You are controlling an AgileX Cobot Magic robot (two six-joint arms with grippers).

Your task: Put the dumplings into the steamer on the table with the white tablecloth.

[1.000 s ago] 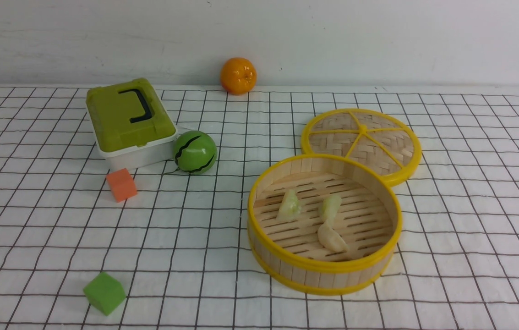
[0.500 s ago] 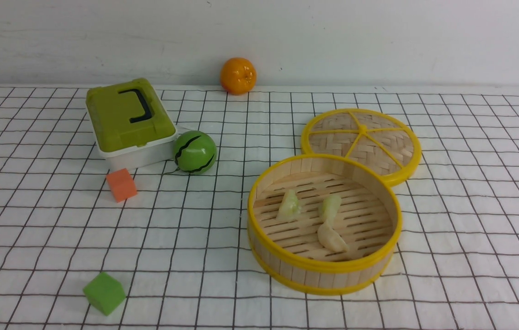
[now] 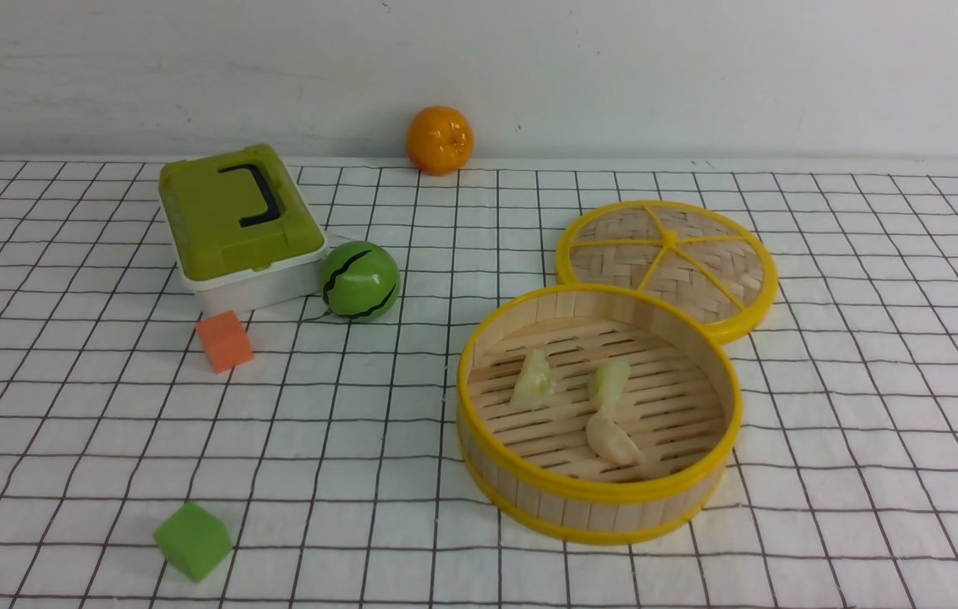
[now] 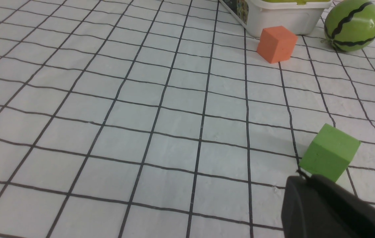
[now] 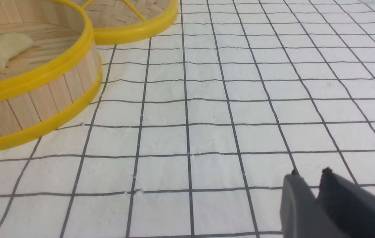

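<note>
Hovering right claw [image 5: 308, 177], jaws nearly together

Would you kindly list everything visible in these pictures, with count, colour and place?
dumplings: three, two pale green, one cream, inside the steamer
steamer: one, bamboo with yellow rims, right of centre
woven lid: one, bamboo and yellow, behind the steamer
box: one, green lid, white base, back left
striped ball: one, green, beside the box
orange: one, by the wall
cubes: one orange, one green, left
tablecloth: white, black grid
left claw: black, near the green cube
right claw: dark grey, slightly open, empty
</note>
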